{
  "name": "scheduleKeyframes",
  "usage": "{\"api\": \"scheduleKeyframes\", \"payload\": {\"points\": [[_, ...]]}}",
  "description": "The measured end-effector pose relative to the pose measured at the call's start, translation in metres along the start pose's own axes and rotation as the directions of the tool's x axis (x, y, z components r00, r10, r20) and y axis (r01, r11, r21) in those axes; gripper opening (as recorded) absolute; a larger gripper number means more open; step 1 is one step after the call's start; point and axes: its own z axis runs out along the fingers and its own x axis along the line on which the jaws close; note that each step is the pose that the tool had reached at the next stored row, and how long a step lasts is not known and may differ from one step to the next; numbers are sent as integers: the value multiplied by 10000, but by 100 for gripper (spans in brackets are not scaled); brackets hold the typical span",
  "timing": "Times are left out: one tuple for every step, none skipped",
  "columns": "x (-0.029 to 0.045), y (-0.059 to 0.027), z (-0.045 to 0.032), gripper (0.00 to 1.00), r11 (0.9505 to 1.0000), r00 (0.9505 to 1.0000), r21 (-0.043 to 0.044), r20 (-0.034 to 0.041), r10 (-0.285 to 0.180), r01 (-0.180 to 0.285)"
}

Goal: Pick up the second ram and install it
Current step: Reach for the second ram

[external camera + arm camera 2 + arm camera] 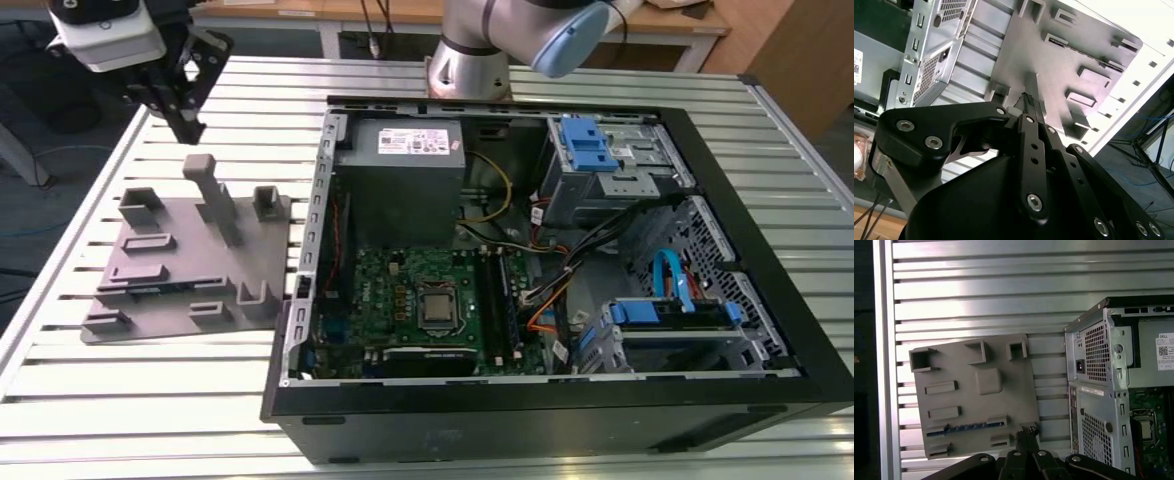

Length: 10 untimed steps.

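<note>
gripper [187, 128] pressed together above the grey plate [160, 262]

dark fingers [1024, 437] of the gripper [1027, 431] lie against each other, the tips touching, as both wrist views show [1029, 98]. in the exterior view it hangs in the air, pointing down, over the far end of the grey plate and clear of the tall post that stands up from it.

below the gripper the moulded plate [969, 405] lies flat on the slatted metal table [979, 295], its blocks and pockets upright. the second ram [965, 426] sits in a long slot of that plate, a thin dark blue-green strip. in the first wrist view it lies just beside the fingertips, though well below them and not touching. in the exterior view that slot is at the end of the plate far from the gripper.

beyond the plate, toward the exterior view's right of the gripper, the open computer case [307, 400] rests on the table [160, 400], just beside the plate. inside it lies the green motherboard [387, 280], with the grey power supply [400, 160] at the case's far end. the arm [534, 30] rises behind the case.
</note>
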Motion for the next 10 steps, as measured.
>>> {"api": "scheduleKeyframes", "payload": {"points": [[18,-6,1,7,10000,10000,0,0,0,0],[35,-11,1,7,10000,10000,0,0,0,0],[52,-17,2,7,10000,10000,0,0,1,-1],[69,-22,2,7,10000,10000,0,0,1,-1],[88,-27,3,7,10000,10000,-1,0,1,-1],[109,-32,3,7,10000,10000,0,0,1,-1],[130,-38,3,7,10000,10000,-1,0,1,-1],[150,-43,3,7,10000,10000,-1,0,1,-1],[168,-48,3,7,10000,10000,-1,0,0,0],[184,-52,4,7,10000,10000,-1,1,1,-1]]}}
